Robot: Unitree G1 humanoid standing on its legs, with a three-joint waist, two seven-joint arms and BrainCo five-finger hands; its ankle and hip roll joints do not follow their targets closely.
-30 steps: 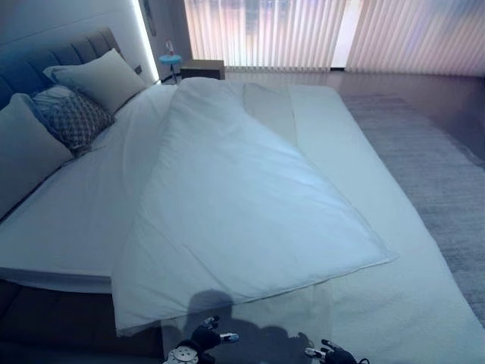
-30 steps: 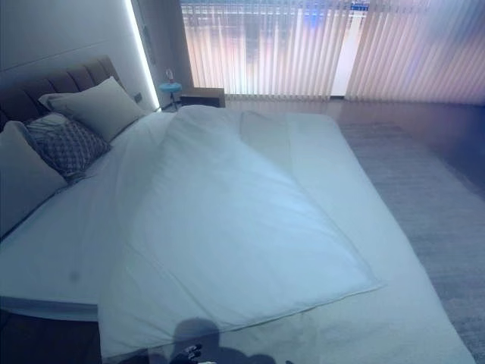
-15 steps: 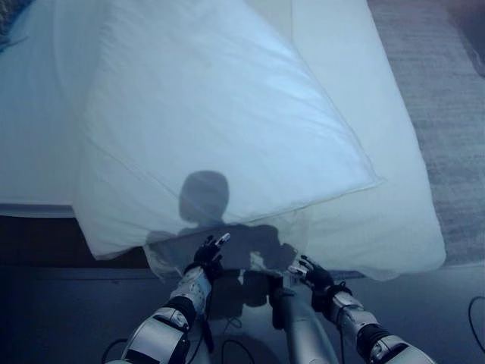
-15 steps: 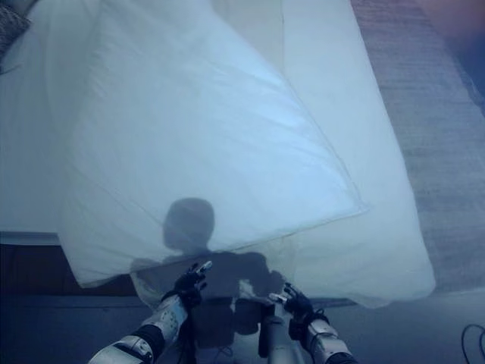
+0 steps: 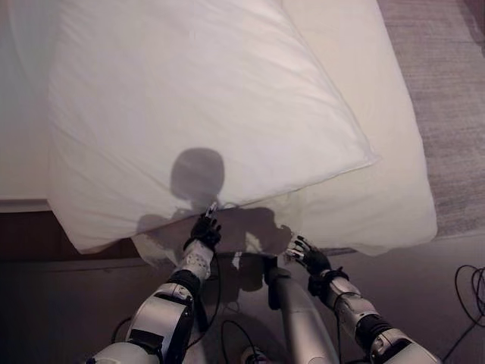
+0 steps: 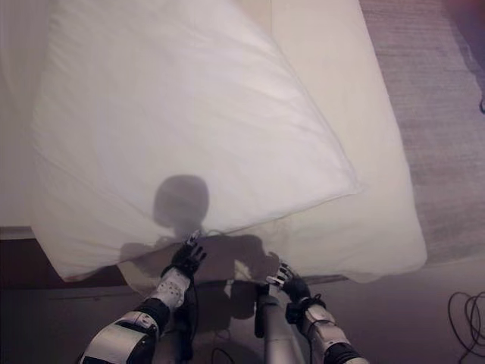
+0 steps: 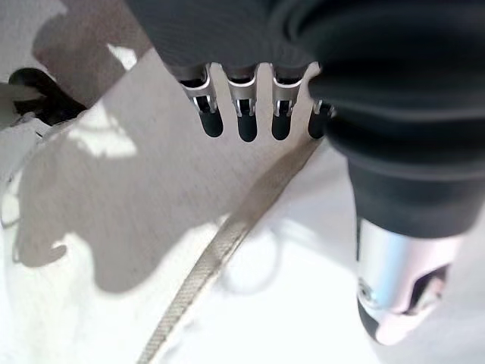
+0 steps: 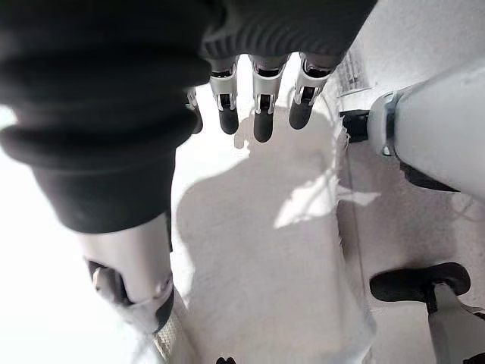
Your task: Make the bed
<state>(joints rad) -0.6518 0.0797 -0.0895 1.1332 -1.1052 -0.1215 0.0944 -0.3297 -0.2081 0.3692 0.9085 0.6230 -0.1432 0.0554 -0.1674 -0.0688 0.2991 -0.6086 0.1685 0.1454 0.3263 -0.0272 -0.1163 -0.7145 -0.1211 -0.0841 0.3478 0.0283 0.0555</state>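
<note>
A white duvet (image 5: 204,98) lies skewed across the bed, its near edge hanging over the near side. Under it a pale sheet (image 5: 379,189) covers the mattress, and a fold of it (image 5: 254,227) droops at the near side between my hands. My left hand (image 5: 203,231) is raised just below the duvet's near edge, open, its fingers (image 7: 242,125) straight above white cloth with a hem (image 7: 204,265). My right hand (image 5: 307,258) hovers lower, near the drooping sheet, also open, its fingers (image 8: 261,114) straight and holding nothing.
The dark bed frame (image 5: 30,227) shows under the mattress at the left. A grey rug (image 5: 451,114) runs along the bed's right side. Dark floor (image 5: 61,303) lies along the near side of the bed.
The view has tipped down from the headboard and pillows to the near side of the bed. Both hands have moved down near the duvet's hanging edge.
</note>
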